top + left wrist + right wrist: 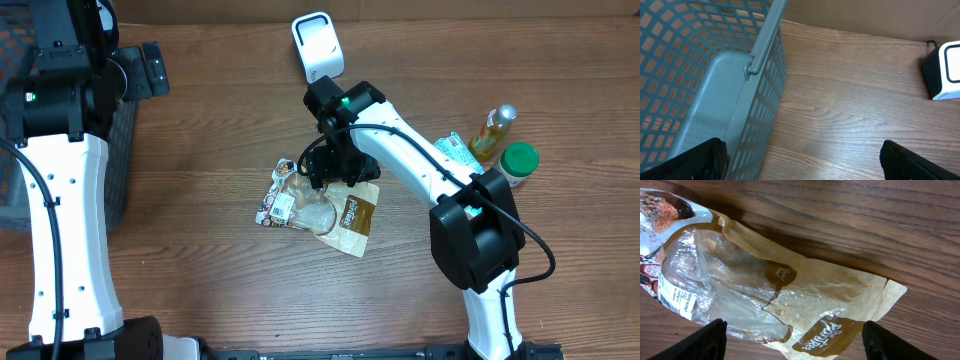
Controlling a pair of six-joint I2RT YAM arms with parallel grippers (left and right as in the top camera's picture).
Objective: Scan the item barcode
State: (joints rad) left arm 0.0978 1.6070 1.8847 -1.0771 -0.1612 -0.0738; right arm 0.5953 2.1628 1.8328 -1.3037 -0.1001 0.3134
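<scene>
- The right gripper (pixel 800 344) is spread wide and holds nothing.
- The brown and clear snack bag (pixel 775 290) lies flat on the bench (pixel 865 220), right under this gripper.
- The left gripper (pixel 800 160) is spread wide and empty too.
- A grey basket (pixel 700 75) is at its left.
- The white scanner (pixel 945 70) sits ahead, off to its right.

The right claw (pixel 320 176) hides the upper middle of the bag (pixel 348 214) from overhead. In the right wrist view the bag runs off the left edge, and its label (pixel 676 298) is too small to read. The left wrist view's right edge cuts the scanner (pixel 944 90).
</scene>
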